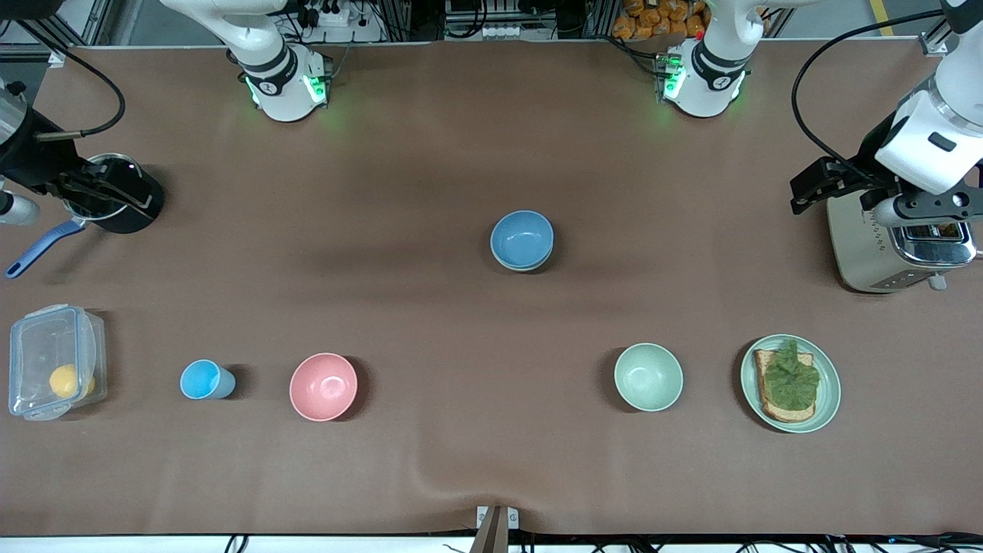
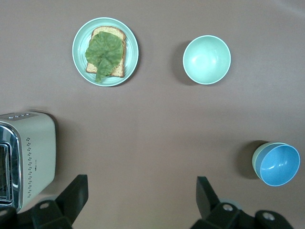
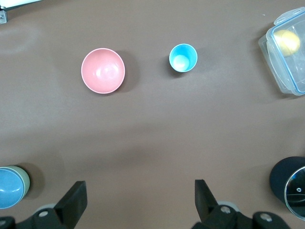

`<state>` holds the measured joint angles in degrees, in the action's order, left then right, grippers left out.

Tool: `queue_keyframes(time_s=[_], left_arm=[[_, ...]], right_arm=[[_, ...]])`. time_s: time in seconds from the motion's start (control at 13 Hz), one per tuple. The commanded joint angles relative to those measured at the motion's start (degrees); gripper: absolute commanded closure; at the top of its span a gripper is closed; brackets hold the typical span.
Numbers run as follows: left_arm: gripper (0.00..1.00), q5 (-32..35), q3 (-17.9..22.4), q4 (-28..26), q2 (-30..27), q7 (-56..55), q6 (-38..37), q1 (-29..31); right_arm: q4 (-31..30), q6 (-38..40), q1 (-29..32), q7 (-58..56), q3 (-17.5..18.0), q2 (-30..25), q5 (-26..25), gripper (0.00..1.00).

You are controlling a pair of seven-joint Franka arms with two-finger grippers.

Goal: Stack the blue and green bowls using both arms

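The blue bowl sits nested inside the green bowl at the middle of the table; only a sage rim of the green one shows under it. The left wrist view shows the blue bowl with the green rim beside it. In the right wrist view the pair lies at the edge, blue bowl in green bowl. My left gripper hangs open and empty by the toaster. Over the black pot, my right gripper is open and empty too.
A pale mint bowl and a mint plate with toast lie nearer the camera toward the left arm's end, by a toaster. Toward the right arm's end are a pink bowl, light-blue cup, clear box and black pot.
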<state>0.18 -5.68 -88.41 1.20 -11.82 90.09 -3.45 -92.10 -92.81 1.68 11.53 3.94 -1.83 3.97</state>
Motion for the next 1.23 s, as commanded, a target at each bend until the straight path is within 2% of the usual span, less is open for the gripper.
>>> queue_keyframes(time_s=[0.0,1.15], left_arm=[[0.0,-1.05,0.84,0.0,-0.94,1.19,-0.97,-0.68],[0.0,-1.41,0.85,-0.09,-0.94,1.53,-1.33,-0.42]], right_arm=[[-0.19,-0.36,-0.01,-0.46,-0.07,-0.02,-1.07,0.0],[0.25,0.17,-0.63,-0.46,-0.07,1.21,-1.16,0.0]])
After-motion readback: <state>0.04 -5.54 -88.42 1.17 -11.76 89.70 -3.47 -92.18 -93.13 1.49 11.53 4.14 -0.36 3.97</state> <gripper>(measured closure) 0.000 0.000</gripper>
